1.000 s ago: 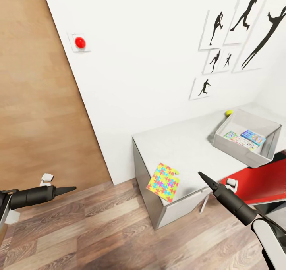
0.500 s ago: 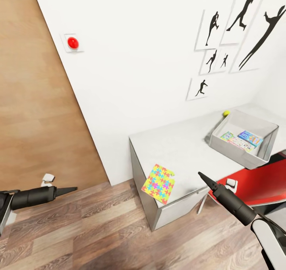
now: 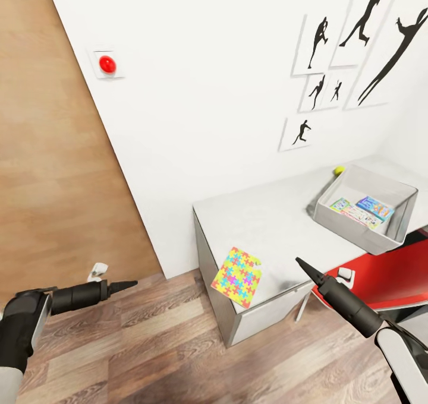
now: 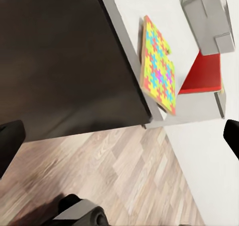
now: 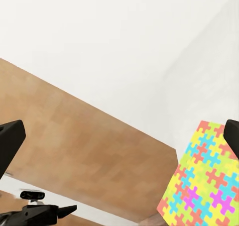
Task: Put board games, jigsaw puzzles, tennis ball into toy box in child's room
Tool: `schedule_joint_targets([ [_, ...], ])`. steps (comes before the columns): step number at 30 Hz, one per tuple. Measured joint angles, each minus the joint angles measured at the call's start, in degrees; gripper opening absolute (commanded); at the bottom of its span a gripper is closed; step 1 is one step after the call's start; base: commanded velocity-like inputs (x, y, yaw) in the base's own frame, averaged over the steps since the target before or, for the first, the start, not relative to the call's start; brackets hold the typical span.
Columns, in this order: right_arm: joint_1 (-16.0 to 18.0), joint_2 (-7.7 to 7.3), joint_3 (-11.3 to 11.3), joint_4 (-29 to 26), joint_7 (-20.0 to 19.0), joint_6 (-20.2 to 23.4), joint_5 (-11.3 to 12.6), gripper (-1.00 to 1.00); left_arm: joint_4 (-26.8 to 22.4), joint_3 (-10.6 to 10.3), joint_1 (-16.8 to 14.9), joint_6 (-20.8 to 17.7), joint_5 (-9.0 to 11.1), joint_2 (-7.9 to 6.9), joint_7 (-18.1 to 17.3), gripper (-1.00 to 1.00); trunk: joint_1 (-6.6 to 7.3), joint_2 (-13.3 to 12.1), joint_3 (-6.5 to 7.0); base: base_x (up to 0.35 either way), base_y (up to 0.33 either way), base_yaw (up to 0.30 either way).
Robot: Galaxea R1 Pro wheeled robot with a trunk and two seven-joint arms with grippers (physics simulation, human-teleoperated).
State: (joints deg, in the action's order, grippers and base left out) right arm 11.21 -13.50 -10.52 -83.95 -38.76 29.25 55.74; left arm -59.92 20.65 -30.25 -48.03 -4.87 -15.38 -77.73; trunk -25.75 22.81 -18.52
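Observation:
One jigsaw puzzle (image 3: 238,275) lies at the near corner of the pale table (image 3: 267,217), hanging a little over its edge; it also shows in the left wrist view (image 4: 158,64) and the right wrist view (image 5: 209,183). The grey toy box (image 3: 348,224) stands further along the table with a blue board game (image 3: 375,207) and another flat box (image 3: 349,210) inside. The tennis ball (image 3: 339,170) rests on the table behind the box. My left gripper (image 3: 122,286) hovers open over the floor, left of the table. My right gripper (image 3: 303,266) is open just off the table's front edge, right of the puzzle.
A red seat (image 3: 386,273) sits low by the table at the right. A wooden door panel (image 3: 53,154) covers the left wall, and a red button (image 3: 107,64) sits on the white wall. Wood floor (image 3: 154,344) lies open before the table.
The camera turned slightly, shifting the whole picture left. My left arm has reached forward and right toward the table. The right arm and puzzle keep their places.

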Motion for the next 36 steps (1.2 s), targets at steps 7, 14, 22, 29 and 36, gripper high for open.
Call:
schedule_joint_targets([
  [7,0.0,0.05,0.0,0.0,0.0,0.0,-0.2,1.00,0.2,0.0,0.0,-1.4,0.0,1.62,1.9,1.00,0.01,0.0,0.00,0.034,-0.174,0.000],
  [14,0.0,0.21,0.0,0.0,0.0,0.0,-0.3,1.00,2.7,-0.2,-0.1,-3.1,-0.1,2.98,2.9,1.00,0.01,0.0,0.00,0.068,-0.264,0.000],
  [22,0.0,0.12,-0.1,0.0,0.1,0.0,-0.3,1.00,6.1,-0.3,-0.2,-3.7,-0.1,4.13,5.4,1.00,0.01,0.0,0.00,0.088,-0.282,0.000],
  [29,0.0,0.00,-0.1,0.0,0.1,0.0,-0.3,1.00,8.4,-0.5,-0.3,-3.9,-0.1,5.32,6.5,1.00,0.01,0.0,0.00,0.116,-0.279,0.000],
  [36,0.0,-0.02,-0.1,0.0,0.0,0.0,-0.2,1.00,9.1,-0.6,-0.4,-4.3,-0.1,5.25,6.9,1.00,0.01,0.0,0.00,0.077,-0.172,0.000],
])
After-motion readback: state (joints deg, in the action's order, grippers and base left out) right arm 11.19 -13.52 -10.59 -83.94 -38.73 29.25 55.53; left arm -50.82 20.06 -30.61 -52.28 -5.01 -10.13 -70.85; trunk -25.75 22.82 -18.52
